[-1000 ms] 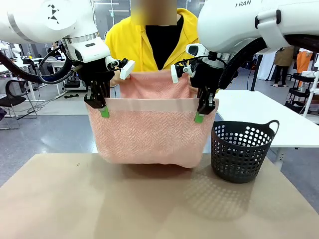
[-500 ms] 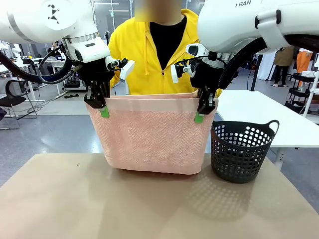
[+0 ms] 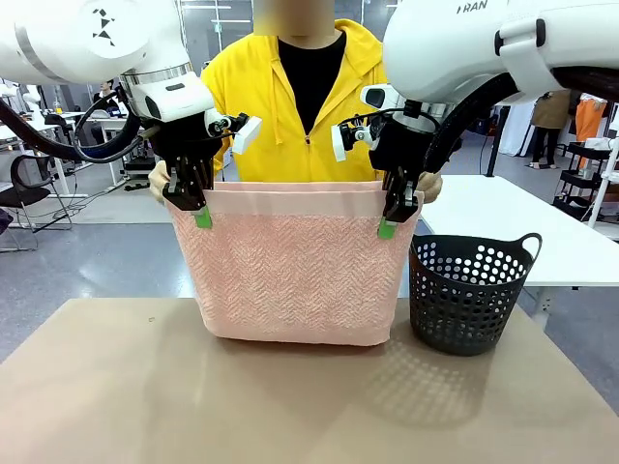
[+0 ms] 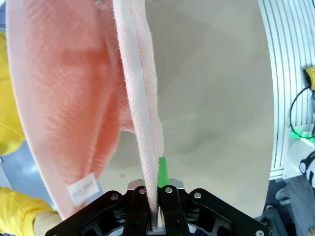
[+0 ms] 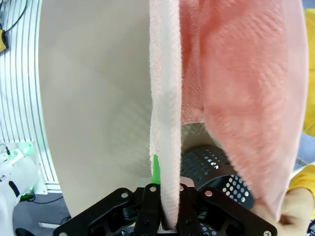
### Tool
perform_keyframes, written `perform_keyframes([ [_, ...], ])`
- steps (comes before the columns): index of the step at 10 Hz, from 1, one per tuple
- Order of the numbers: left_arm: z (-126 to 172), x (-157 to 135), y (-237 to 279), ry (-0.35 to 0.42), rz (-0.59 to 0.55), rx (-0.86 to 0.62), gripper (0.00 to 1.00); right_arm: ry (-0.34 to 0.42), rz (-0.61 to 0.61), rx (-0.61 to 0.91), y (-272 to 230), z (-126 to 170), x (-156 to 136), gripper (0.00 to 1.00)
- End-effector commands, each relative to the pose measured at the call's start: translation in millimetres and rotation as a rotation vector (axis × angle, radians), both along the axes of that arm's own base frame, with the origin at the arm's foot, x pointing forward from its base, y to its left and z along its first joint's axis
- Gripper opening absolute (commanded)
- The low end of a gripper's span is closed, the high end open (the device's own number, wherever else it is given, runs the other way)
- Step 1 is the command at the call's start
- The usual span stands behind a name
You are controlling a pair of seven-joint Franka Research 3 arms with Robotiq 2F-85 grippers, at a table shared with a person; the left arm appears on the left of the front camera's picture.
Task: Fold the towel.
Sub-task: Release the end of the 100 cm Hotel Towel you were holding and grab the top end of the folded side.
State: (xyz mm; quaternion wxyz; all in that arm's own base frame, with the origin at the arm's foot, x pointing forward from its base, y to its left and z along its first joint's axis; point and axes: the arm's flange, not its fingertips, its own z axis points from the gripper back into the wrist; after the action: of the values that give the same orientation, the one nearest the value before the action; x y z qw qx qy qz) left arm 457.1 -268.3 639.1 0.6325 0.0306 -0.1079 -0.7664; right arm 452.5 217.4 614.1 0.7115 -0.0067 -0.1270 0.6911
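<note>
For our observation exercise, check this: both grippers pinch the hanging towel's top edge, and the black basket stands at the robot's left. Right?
Not quite. The black basket stands at the robot's right, as the front view shows. The left gripper and right gripper do pinch the towel by its top edge.

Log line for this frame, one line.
left gripper: shut on towel top corner | right gripper: shut on other top corner | towel: hangs doubled over table | person's hands: at far layer's corners
</note>
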Motion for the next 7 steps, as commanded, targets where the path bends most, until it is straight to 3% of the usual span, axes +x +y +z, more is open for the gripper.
perform_keyframes([
  [1, 0.0, 0.1, 0.7, -0.001, 0.000, 0.003, 0.00, 0.000, 0.001, -0.001, -0.1, 0.8, -0.2, 0.00],
  [7, 0.0, 0.1, 0.7, -0.001, 0.000, 0.003, 0.00, 0.000, 0.001, -0.001, -0.1, 0.8, -0.2, 0.00],
])
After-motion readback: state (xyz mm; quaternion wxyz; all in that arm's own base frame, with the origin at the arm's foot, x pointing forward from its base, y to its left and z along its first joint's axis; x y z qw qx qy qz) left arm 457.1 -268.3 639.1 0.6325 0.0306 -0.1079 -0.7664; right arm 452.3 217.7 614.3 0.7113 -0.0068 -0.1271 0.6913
